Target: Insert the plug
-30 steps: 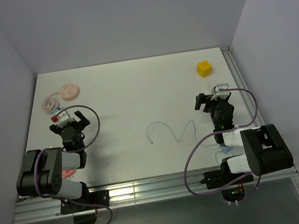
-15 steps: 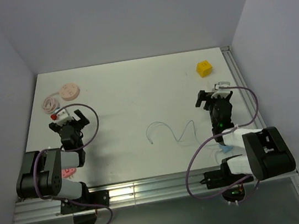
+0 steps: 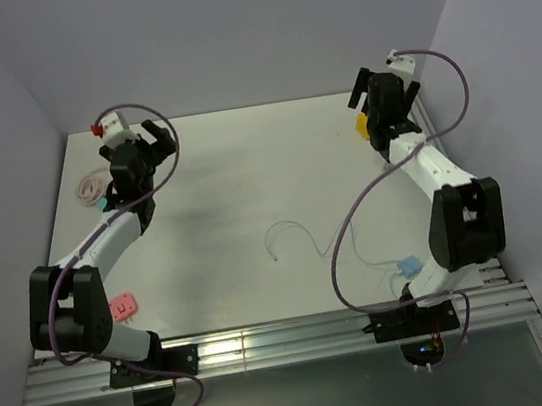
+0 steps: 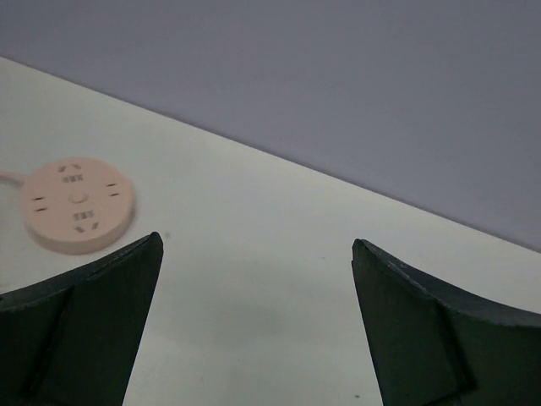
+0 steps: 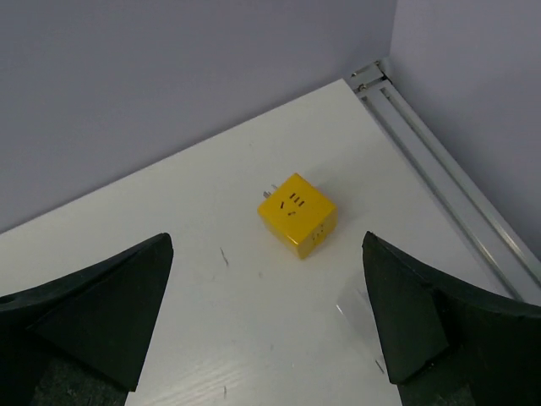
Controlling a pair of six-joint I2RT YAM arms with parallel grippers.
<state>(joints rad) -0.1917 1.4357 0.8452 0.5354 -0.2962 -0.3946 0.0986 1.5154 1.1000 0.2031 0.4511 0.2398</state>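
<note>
Two arms, both stretched toward the upper edge of the table [image 3: 247, 176] in the top view.

1. Left gripper [image 4: 258, 245]: jaws spread wide, nothing between them. In the top view it sits at the upper left corner of the table. Its wrist view shows bare table and the grey wall [image 4: 338, 76] between the two dark fingers [image 4: 93, 321].

2. Right gripper [image 5: 267, 245]: jaws spread wide, nothing held. In the top view it sits at the upper right corner, beside the rail [image 5: 439, 178] that runs along the table's right edge.

3. Plug [image 5: 297, 215]: yellow cube, resting on the table. In the right wrist view it is at frame centre, beyond the fingertips and clear of both. Dark slots show on its top face, and short metal prongs stick out at its upper left side. In the top view only a yellow sliver shows, just left of the right gripper.

4. Socket [image 4: 78, 205]: round, pale pink, lying flat on the table. In the left wrist view it is at middle left, just above the left finger, not touching it. Four groups of slots show on its face, and a cord leaves toward the left frame edge. In the top view the left gripper covers it.

5. Pink cord [image 3: 87, 186]: loose coil, upper left of the table, just left of the left arm.

6. Wire [image 3: 301, 234]: thin, pale blue, wavy, at table centre, well apart from both grippers.

7. Pink piece [image 3: 124, 306]: small, lower left, by the left arm's base; too small to identify.

8. Blue piece [image 3: 408, 266]: small, lower right, by the right arm's base; too small to identify.
</note>
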